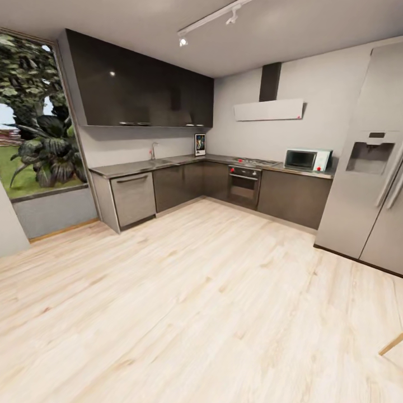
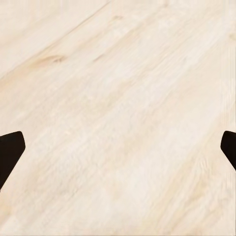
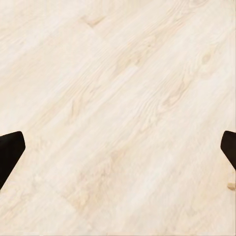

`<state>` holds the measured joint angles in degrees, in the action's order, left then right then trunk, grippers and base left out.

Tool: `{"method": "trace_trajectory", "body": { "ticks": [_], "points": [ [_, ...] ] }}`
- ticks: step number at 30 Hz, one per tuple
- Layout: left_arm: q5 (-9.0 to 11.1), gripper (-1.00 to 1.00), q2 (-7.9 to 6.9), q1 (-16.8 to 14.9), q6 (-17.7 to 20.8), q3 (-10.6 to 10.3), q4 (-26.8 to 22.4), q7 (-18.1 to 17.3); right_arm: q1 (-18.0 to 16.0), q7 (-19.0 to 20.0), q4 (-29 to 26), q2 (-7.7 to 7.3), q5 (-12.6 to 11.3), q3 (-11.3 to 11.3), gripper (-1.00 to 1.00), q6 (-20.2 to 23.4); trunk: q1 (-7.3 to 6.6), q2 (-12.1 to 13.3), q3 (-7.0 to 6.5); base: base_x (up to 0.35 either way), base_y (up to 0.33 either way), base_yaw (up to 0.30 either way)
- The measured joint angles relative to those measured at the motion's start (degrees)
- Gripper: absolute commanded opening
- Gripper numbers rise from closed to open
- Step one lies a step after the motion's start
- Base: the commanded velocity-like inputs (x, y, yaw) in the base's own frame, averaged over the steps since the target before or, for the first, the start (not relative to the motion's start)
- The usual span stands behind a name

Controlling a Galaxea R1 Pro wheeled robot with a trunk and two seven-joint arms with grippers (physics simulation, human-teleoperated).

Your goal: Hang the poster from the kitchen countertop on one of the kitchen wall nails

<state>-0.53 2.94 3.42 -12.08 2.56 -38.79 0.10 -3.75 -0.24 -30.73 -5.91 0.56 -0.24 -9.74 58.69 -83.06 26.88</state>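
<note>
The poster [image 1: 200, 144] stands upright in the far corner of the kitchen countertop [image 1: 140, 166], leaning against the wall; it looks small, with a dark picture and white border. The grey L-shaped countertop runs along two walls on dark cabinets, with a sink [image 1: 158, 162] and a gas hob [image 1: 254, 163] set in it. My left gripper [image 2: 118, 152] is open, its two black fingertips [image 2: 10, 150] far apart over pale wood floor. My right gripper [image 3: 118, 152] is open too, fingertips [image 3: 10, 150] spread over the same floor. Wall nails are too small to make out.
A wide stretch of pale wood floor [image 1: 184, 291] lies between me and the cabinets. A microwave [image 1: 307, 159] sits on the counter's right end, beside a tall steel fridge [image 1: 372, 162]. An oven [image 1: 244, 186] is under the hob. A large window [image 1: 33, 112] is at left.
</note>
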Motion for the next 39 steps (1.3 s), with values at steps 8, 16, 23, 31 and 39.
{"method": "trace_trajectory", "body": {
  "ticks": [8, 16, 23, 31, 39],
  "points": [
    [0.01, 1.00, 0.00, 0.00, 0.00, -0.01, 0.00, -0.01, 0.00, 0.00, 0.02, 0.00, 0.00, 0.00, 1.00, -0.01, 0.00, 0.00, 0.00, 0.334, 0.000, 0.000],
    [0.04, 1.00, 0.00, 0.00, -0.01, 0.01, 0.00, -0.01, 0.00, 0.00, 0.02, 0.02, 0.00, 0.00, 1.00, 0.01, 0.00, 0.00, 0.00, 0.334, 0.000, 0.000],
    [0.03, 1.00, 0.00, 0.00, 0.00, -0.01, 0.00, -0.01, 0.00, 0.00, 0.02, 0.02, 0.00, 0.00, 1.00, 0.01, 0.00, 0.00, 0.00, 0.334, 0.000, 0.000],
    [0.02, 1.00, 0.00, 0.00, 0.00, 0.01, 0.00, -0.02, 0.00, 0.00, 0.02, 0.02, 0.00, 0.00, 1.00, 0.00, 0.00, 0.00, 0.00, 0.334, 0.000, 0.000],
    [0.03, 1.00, 0.00, 0.00, -0.03, 0.00, 0.00, -0.02, 0.00, 0.00, 0.02, 0.02, 0.00, 0.00, 1.00, -0.01, 0.00, 0.00, 0.00, 0.334, 0.000, 0.000]
  ]
}}
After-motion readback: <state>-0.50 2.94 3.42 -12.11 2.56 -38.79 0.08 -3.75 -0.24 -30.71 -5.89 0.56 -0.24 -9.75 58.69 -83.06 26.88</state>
